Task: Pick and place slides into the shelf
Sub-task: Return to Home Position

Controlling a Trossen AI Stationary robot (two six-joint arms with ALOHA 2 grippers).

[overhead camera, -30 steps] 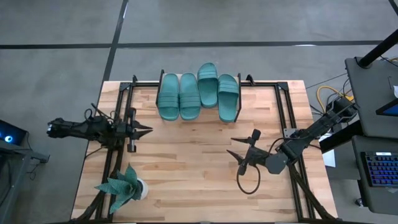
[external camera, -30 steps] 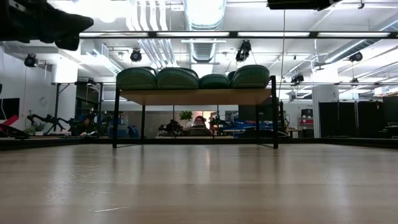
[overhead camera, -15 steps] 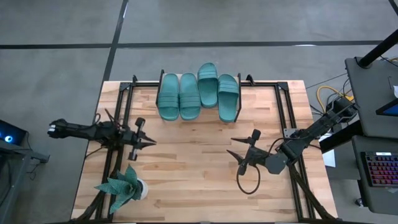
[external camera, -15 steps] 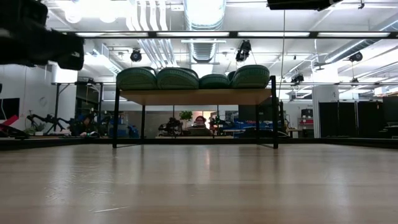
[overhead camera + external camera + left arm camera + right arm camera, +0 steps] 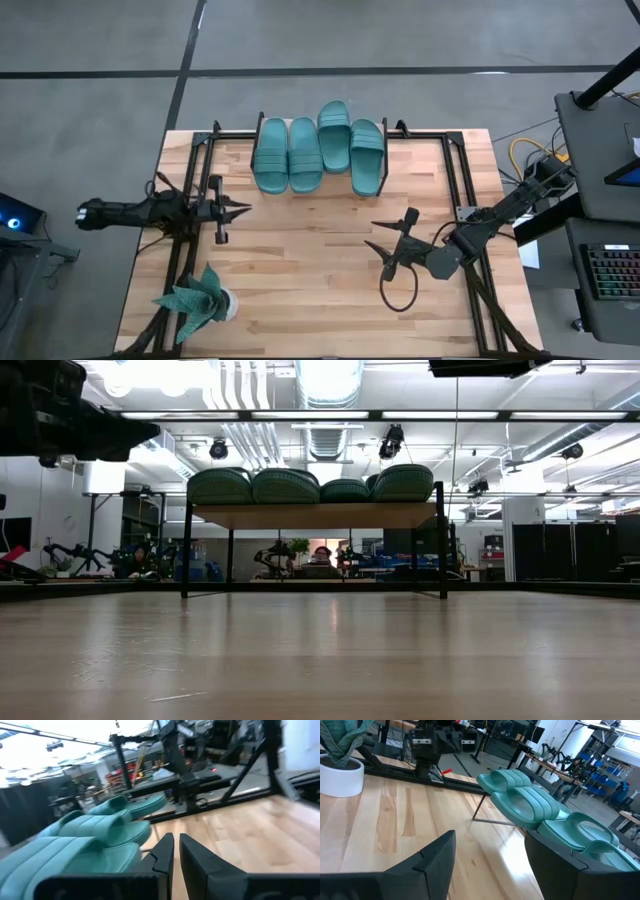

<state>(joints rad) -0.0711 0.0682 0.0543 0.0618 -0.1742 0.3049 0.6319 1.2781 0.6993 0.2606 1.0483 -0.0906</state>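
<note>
Four teal-green slides [image 5: 318, 152] lie side by side on top of the shelf [image 5: 315, 515], a low wood plank on thin black legs at the table's far edge; they also show in the low view [image 5: 300, 485] and both wrist views [image 5: 95, 827] [image 5: 540, 805]. One slide [image 5: 334, 130] sits a little farther back than the others. My left gripper [image 5: 243, 210] [image 5: 175, 837] hovers at the table's left side, shut and empty, pointing right. My right gripper [image 5: 370, 234] [image 5: 490, 837] hovers right of centre, open and empty, pointing left.
A teal leafy plant in a white pot [image 5: 200, 300] [image 5: 340, 760] stands at the near left corner. Black frame rails [image 5: 200, 170] [image 5: 460, 180] run along the table's left and right sides. A black cable loop [image 5: 400, 292] hangs from the right arm's wrist. Bare wood lies between the grippers.
My left gripper rolled about its wrist and dipped a little toward the near edge, then came back level but a little lower than it was. The right arm and the slides kept still.
</note>
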